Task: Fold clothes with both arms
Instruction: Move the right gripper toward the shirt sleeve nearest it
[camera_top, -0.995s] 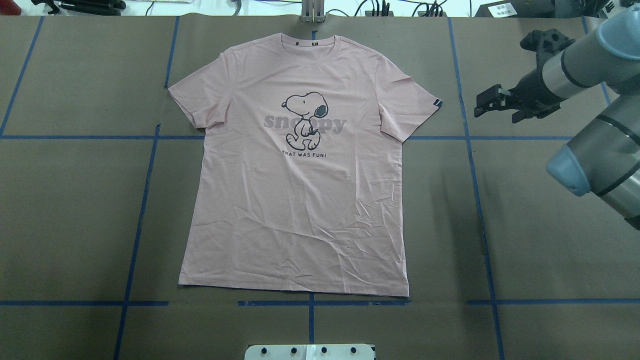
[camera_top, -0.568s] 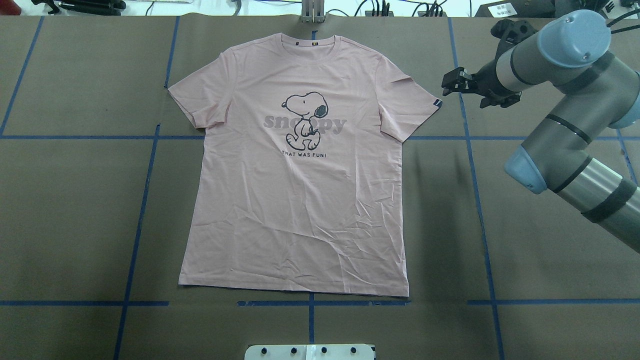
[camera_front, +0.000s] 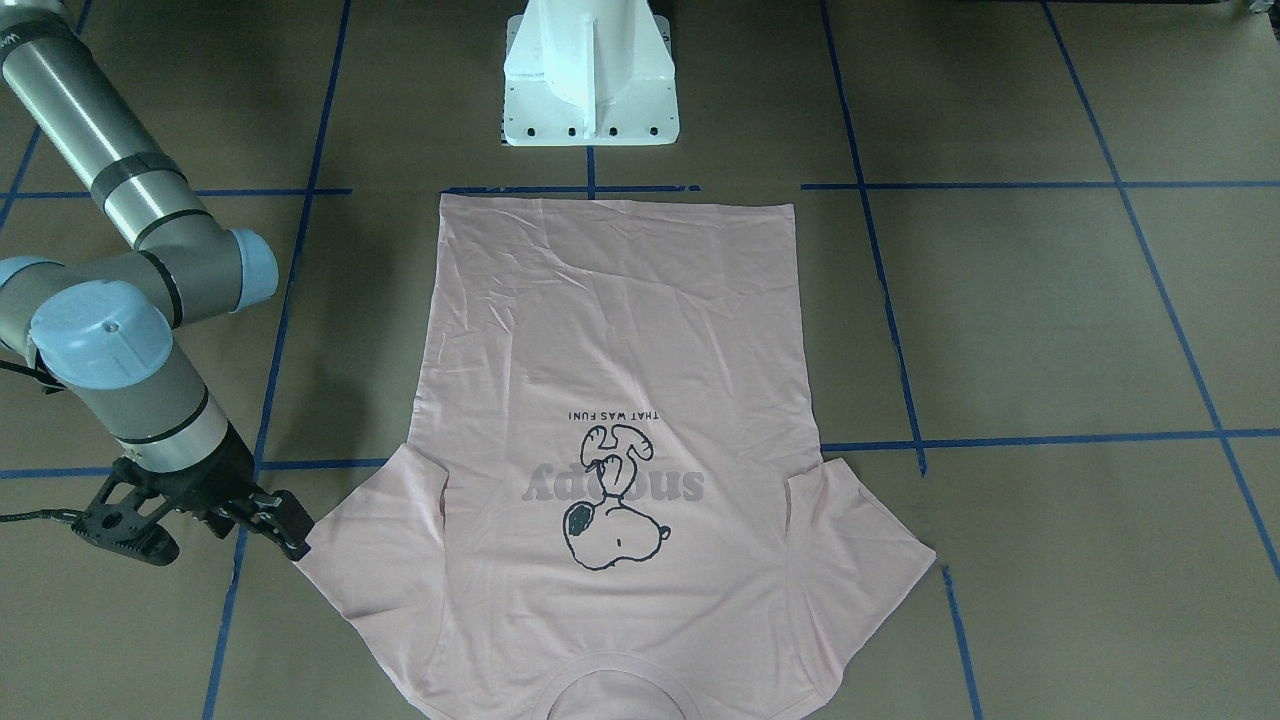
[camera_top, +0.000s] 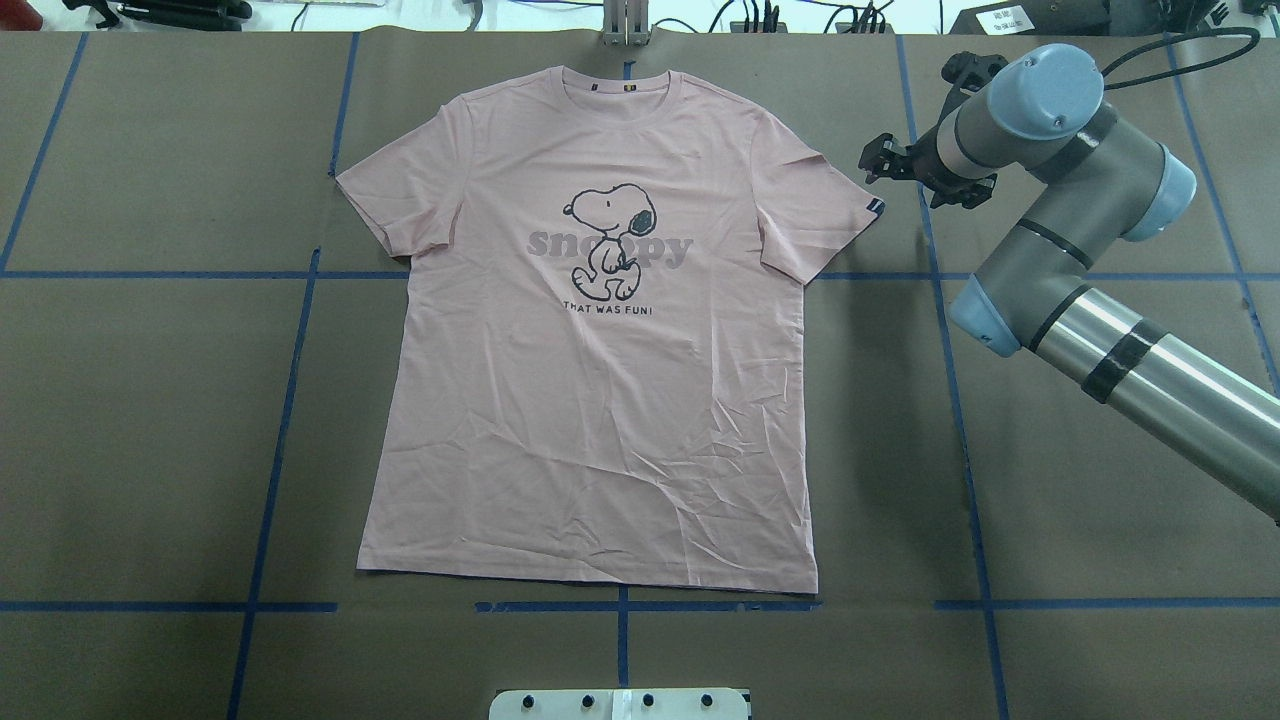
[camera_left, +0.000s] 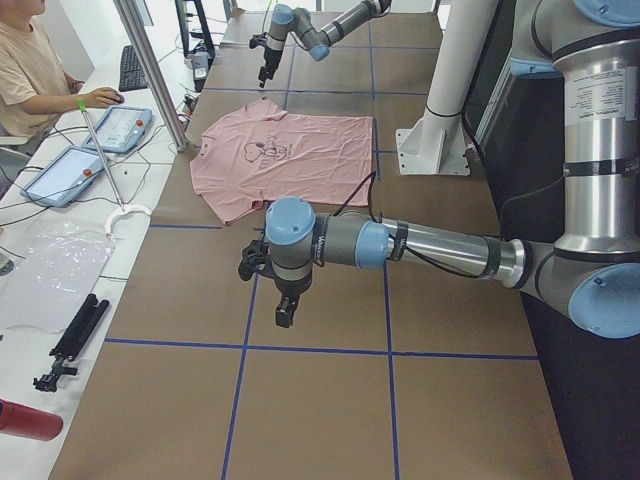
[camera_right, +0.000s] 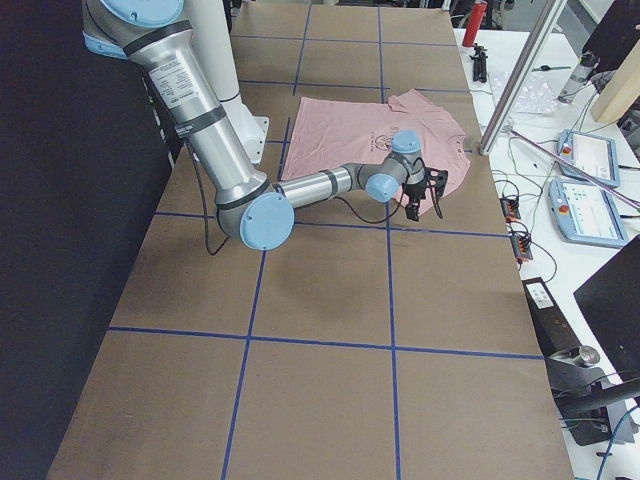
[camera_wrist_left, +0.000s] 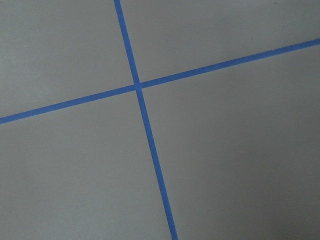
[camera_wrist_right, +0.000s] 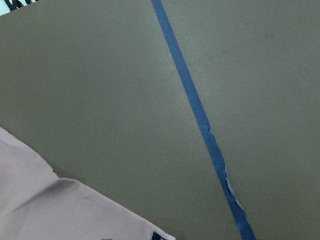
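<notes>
Exterior left puts the left gripper (camera_left: 284, 315) nearest, hanging over the bare brown table (camera_left: 330, 400), whether spread or closed impossible to tell; beyond it the pale pink T-shirt (camera_left: 290, 160) lies flat, print up; farthest, the right gripper (camera_top: 872, 160) hovers, fingers parted, just beside the tagged sleeve (camera_top: 830, 195).

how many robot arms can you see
2. The right arm reaches beside the shirt's tagged sleeve; the left arm hangs over the table, away from the shirt.
</notes>
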